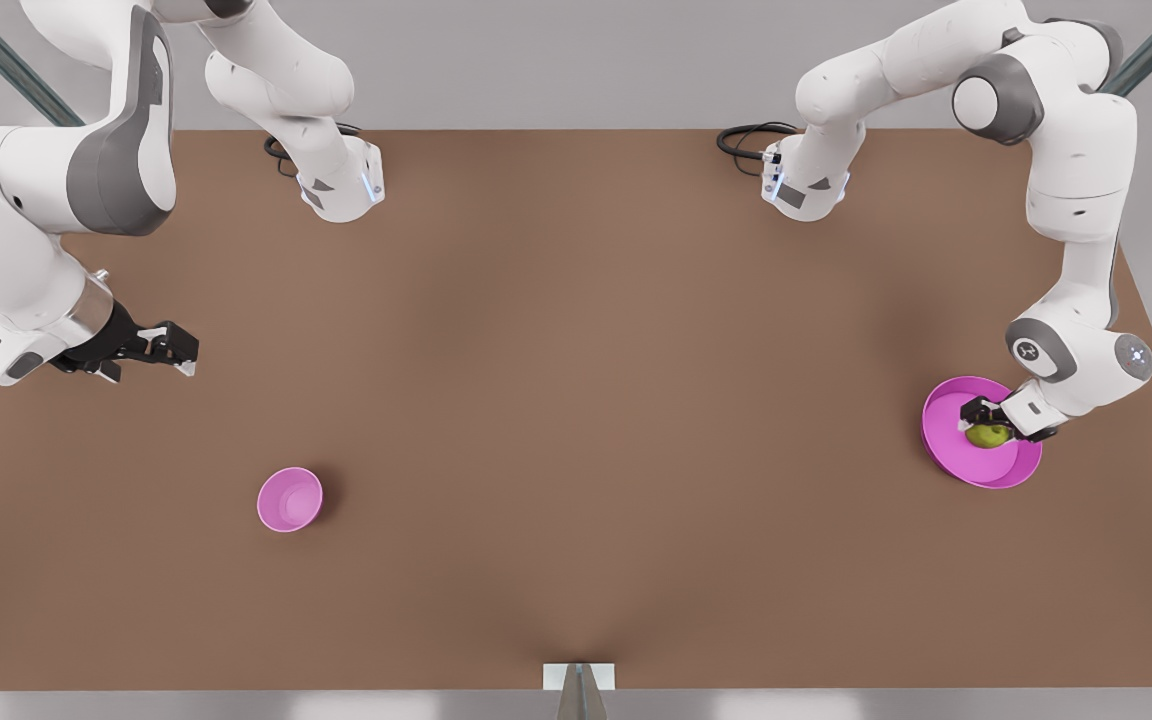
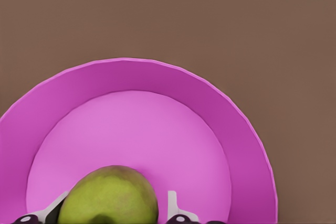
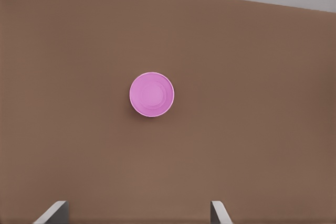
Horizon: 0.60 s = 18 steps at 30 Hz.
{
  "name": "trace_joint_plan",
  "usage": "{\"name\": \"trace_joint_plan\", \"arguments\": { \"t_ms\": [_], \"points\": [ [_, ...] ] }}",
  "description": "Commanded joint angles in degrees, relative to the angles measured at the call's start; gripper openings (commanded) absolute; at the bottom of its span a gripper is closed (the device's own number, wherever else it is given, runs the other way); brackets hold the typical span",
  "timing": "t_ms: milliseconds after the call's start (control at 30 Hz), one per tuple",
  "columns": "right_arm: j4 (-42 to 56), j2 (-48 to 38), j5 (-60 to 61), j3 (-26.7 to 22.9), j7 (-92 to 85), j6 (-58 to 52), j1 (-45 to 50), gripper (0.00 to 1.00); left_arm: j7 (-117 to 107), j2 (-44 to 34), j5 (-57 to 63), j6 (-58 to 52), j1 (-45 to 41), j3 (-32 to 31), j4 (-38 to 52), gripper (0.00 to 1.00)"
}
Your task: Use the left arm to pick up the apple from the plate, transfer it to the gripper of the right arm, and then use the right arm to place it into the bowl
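The yellow-green apple [image 1: 988, 435] [image 2: 108, 196] rests on the wide magenta plate [image 1: 944, 402] [image 2: 157, 77] at the front view's right. My left gripper [image 1: 982, 424] is down at the plate with its fingers [image 2: 172, 205] on either side of the apple; one side shows a narrow gap, so it reads as open. The small deep pink bowl [image 1: 289, 498] [image 3: 151, 94] stands toward the front view's left. Above and behind it my right gripper [image 1: 183, 355] [image 3: 135, 212] hangs open, holding nothing, and waits.
A brown table [image 1: 576, 400] carries everything. Both arm bases [image 1: 341, 185] [image 1: 804, 185] stand at its far edge with black cables beside them. A small grey post [image 1: 579, 690] sits at the middle of the near edge.
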Motion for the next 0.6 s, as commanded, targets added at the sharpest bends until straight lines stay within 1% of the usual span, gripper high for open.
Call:
{"name": "trace_joint_plan", "arguments": {
  "t_ms": [0,233,467,533,567],
  "points": [
    [0.03,-0.05,0.04,0.02,-0.27,-0.02,0.00,1.00,6.59,0.13,0.04,0.57,0.00,0.00,0.02,0.87],
    [0.03,0.04,0.04,-0.07,-0.36,-0.02,-0.09,1.00,6.59,0.22,0.04,0.57,-0.09,0.00,0.02,0.76],
    [0.03,0.04,-0.05,0.02,-0.01,-0.02,0.18,1.00,7.03,1.01,0.04,0.57,-0.18,0.00,0.02,0.74],
    [0.03,0.04,0.04,0.02,-0.01,-0.20,0.09,1.00,7.03,0.74,0.04,0.48,-0.26,0.00,0.11,0.70],
    [0.03,0.04,0.04,0.02,-0.01,-0.29,0.09,1.00,7.12,0.57,0.04,0.39,-0.26,0.00,0.55,0.70]
  ]
}}
